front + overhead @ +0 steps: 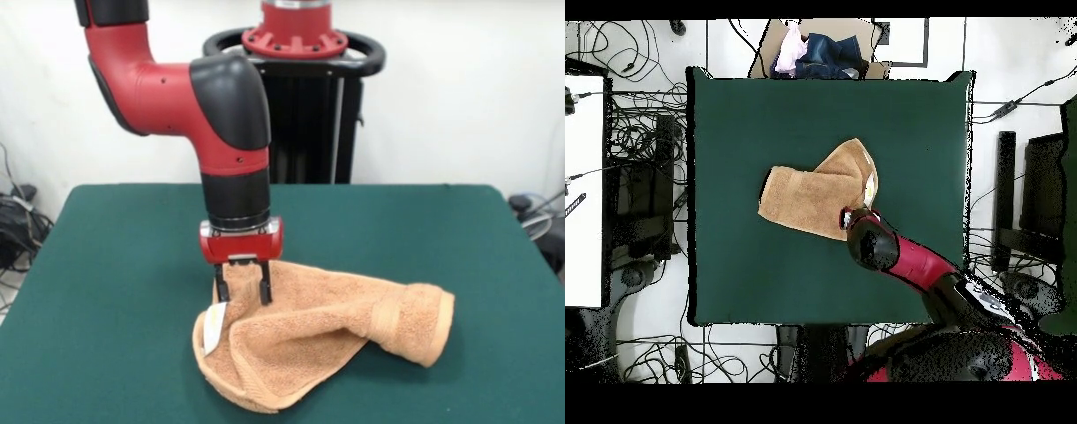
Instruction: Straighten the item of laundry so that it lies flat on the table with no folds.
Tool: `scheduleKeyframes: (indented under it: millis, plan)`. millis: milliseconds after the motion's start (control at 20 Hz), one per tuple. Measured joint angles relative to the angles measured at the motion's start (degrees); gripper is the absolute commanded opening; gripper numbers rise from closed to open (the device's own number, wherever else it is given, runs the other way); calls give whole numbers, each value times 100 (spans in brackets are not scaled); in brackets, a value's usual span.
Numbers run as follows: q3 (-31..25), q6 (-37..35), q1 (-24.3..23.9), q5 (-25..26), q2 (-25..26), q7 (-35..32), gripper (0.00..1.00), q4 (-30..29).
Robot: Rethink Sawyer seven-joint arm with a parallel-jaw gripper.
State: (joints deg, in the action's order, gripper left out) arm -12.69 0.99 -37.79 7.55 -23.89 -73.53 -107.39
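Towel (309, 331) sits rumpled low and centre on the green tabletop (115, 265), one flap doubled over; tool (243, 291) open over its upper-left edge by the label (213, 329); best drag outward, low and slow.

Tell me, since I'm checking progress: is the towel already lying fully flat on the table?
No: in the front view the towel is bunched and folded over itself, under the gripper.
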Motion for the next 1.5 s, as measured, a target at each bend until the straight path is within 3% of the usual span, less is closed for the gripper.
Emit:
scheduleKeyframes:
  millis: [650, 1250, 1500]
  plan:
    - [2, -88, -18, 1, -63, 0, 100, 17]
    - [20, -702, -199, 2, -849, 0, 100, -261]
    - [117, -692, -164, 2, -753, 0, 100, -212]
